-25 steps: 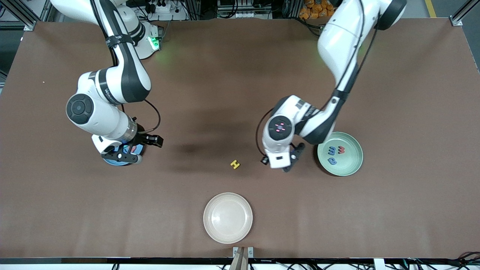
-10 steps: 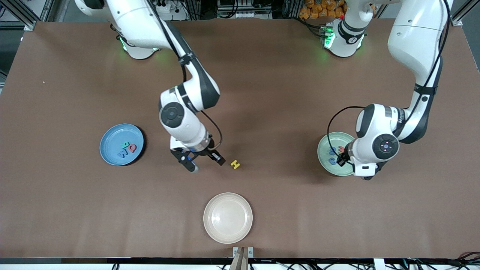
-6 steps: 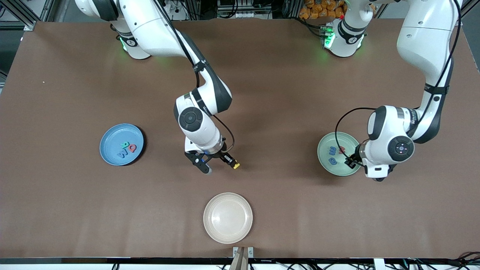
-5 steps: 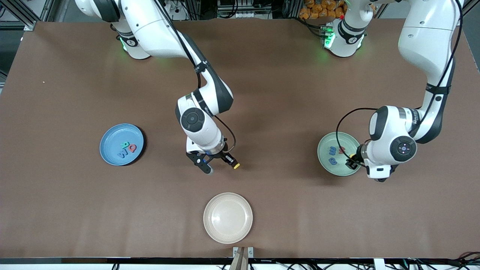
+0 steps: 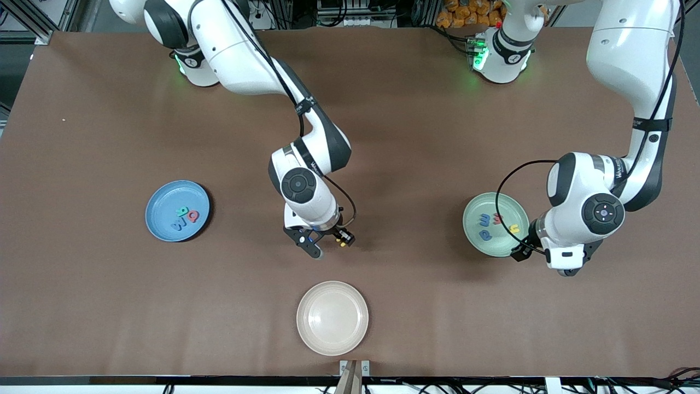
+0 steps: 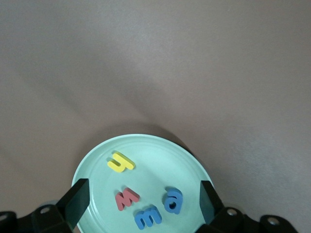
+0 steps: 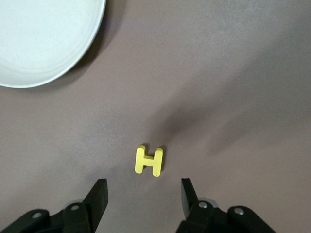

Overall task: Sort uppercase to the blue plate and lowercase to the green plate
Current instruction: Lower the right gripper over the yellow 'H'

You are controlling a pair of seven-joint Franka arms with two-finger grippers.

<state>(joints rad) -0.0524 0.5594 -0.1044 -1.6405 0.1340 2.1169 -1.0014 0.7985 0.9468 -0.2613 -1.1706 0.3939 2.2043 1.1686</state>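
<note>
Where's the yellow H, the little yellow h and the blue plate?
H (image 7: 149, 160), right wrist view, its crossbar.
h (image 6: 120, 162), left wrist view, its middle.
blue plate (image 5: 162, 200), front view, bare floor.

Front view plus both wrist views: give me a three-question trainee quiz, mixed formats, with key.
1. True or false: the yellow H lies on the blue plate.
2. How many letters lie in the green plate?
3. The right tool is over: A) the beige plate B) the table beside the yellow H C) the blue plate.

Key: 1 false, it is on the table. 2 four. 3 B.
</note>
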